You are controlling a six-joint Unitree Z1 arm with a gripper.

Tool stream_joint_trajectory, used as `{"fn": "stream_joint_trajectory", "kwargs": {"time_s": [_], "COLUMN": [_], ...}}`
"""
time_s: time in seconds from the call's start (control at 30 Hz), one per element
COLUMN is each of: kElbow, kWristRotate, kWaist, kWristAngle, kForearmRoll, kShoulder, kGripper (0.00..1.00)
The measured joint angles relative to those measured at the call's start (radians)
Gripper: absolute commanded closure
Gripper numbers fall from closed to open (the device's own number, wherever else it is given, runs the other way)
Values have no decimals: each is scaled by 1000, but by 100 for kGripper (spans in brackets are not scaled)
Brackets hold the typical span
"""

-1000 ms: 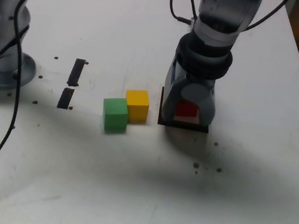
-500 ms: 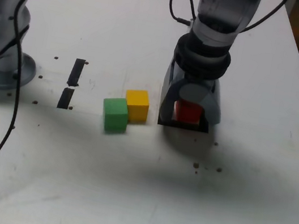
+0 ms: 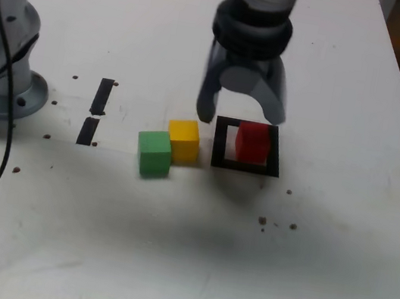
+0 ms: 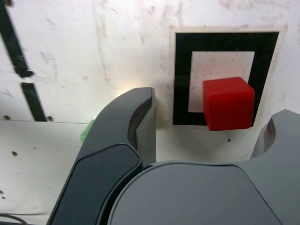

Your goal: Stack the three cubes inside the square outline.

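Starting from the near side of the exterior view, a loose black cable (image 3: 10, 125) is seen hanging down the left. Further in, the green cube (image 3: 155, 153) is parked right up by the yellow cube (image 3: 184, 141), with the yellow one a bit farther back and to the right. No stack yet, all three cubes are seated on the white tabletop (image 3: 294, 273).

To the exterior view's right of that pair, the red cube (image 3: 252, 143) is set within the square outline (image 3: 219, 151), off toward the right side, with some of the near tape covered by it. That offset is shown way better in the wrist view, where a bare white patch is left beside the cube.

Just beyond and above, the gripper (image 3: 239, 117) is held with its fingers spread well apart, nothing pinched between them. In the wrist view the yellow cube can't be made out at all, and only a sliver of green is left showing past one finger, since the rest is blocked by it.

Off to the exterior view's left, two short black strips (image 3: 102, 96) are stuck down, and a silver jointed stand (image 3: 14, 91) is planted past them.
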Motion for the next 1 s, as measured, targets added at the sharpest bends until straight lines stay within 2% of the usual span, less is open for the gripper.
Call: {"fn": "stream_joint_trajectory", "kwargs": {"time_s": [0.23,0.5,0.67,1.0], "kElbow": [45,146,202,345], "kWristRotate": [-1,2,5,1], "kWaist": [38,95,103,110], "kWristAngle": [3,-14,-19,-63], "kForearmRoll": [39,12,-44,-221], "kShoulder": [-53,-69,-69,-69], "kGripper": [13,11,10,1]}}
